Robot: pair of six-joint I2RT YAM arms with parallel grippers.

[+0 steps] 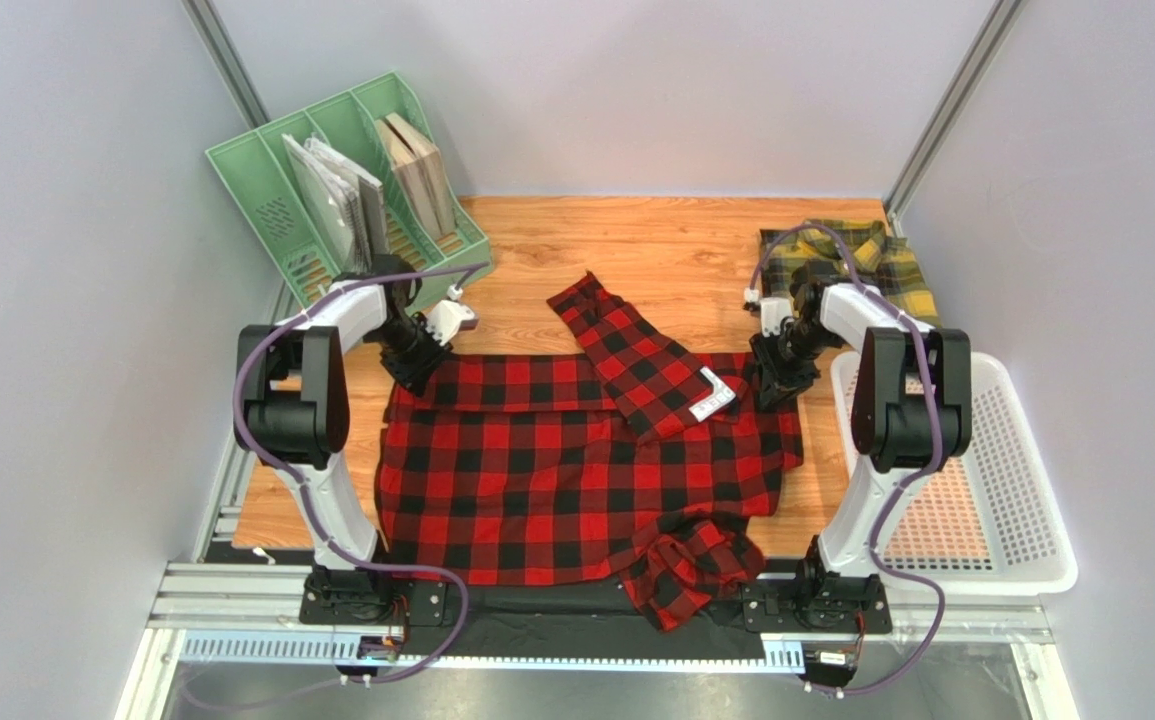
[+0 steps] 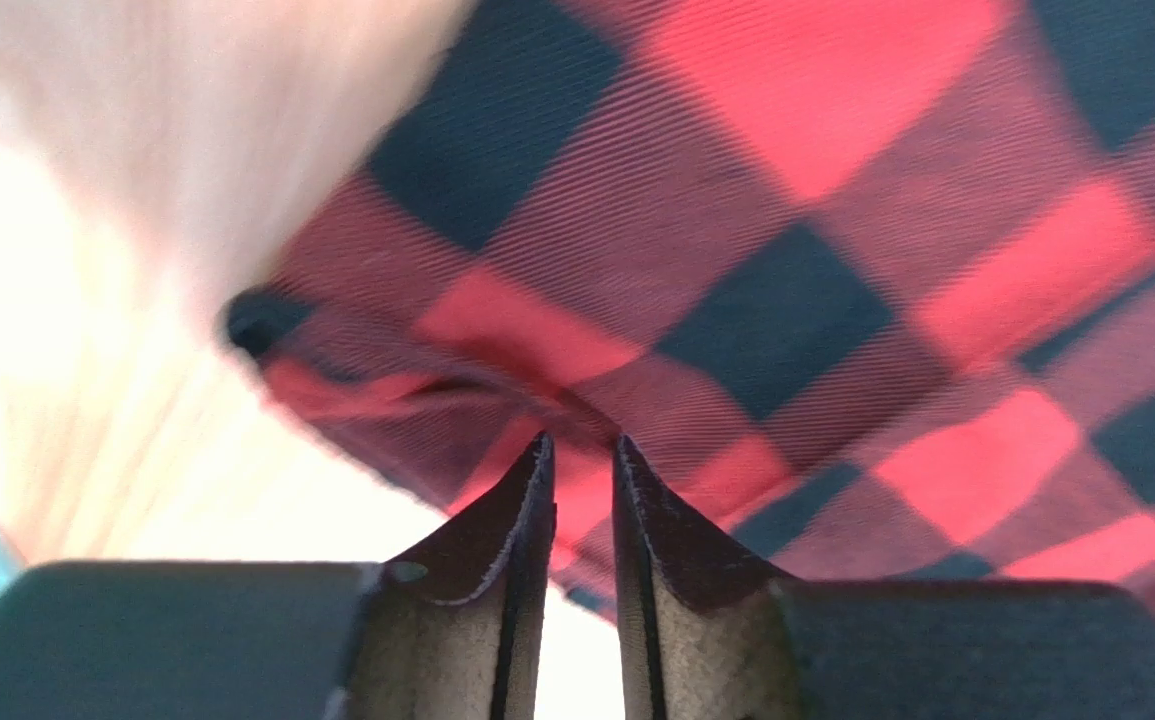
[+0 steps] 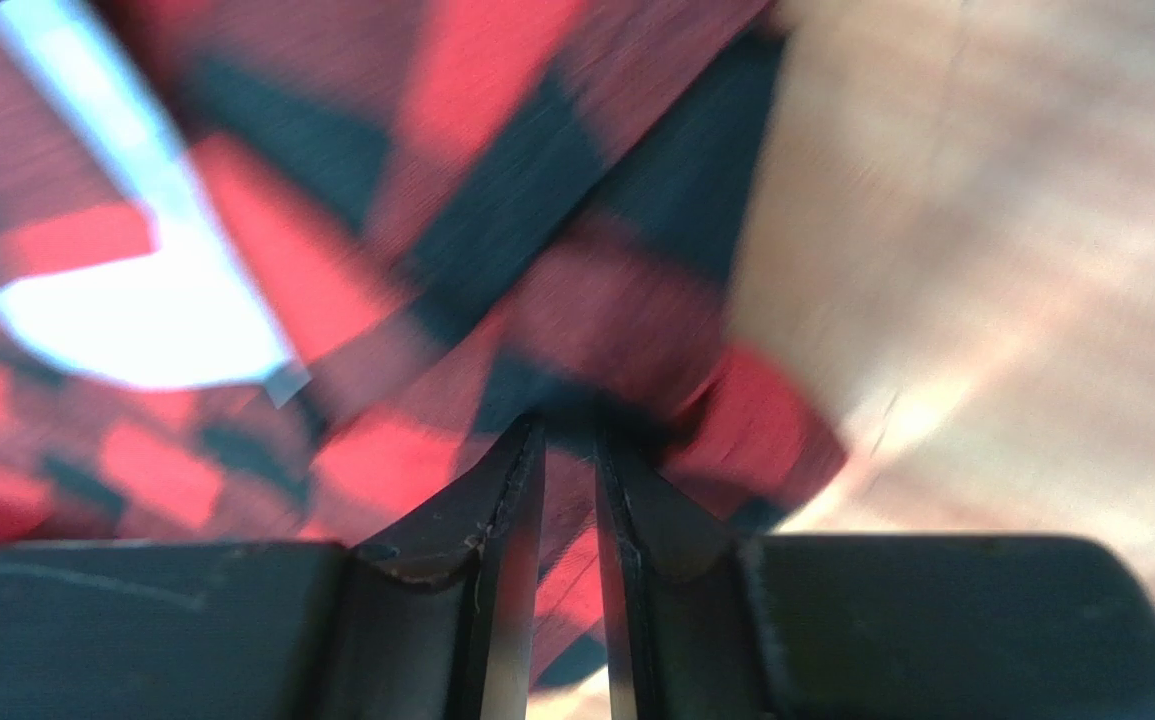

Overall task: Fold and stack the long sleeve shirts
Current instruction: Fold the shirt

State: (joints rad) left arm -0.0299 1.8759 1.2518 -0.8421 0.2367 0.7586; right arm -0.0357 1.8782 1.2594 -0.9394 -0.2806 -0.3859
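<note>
One red-and-black check shirt, laid flat at the bench centre, is pinched at its far corners by the nearly closed left tool and right tool; such shallow bites are judged liable to slip once lifted, skewing the fold.

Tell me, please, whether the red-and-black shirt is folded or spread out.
Mostly spread out: the red-and-black shirt lies flat on the table, only one sleeve laid across its top.

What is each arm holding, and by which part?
The red-and-black plaid shirt: the left fingers pinch its far-left corner, the right fingers its far-right corner.
</note>
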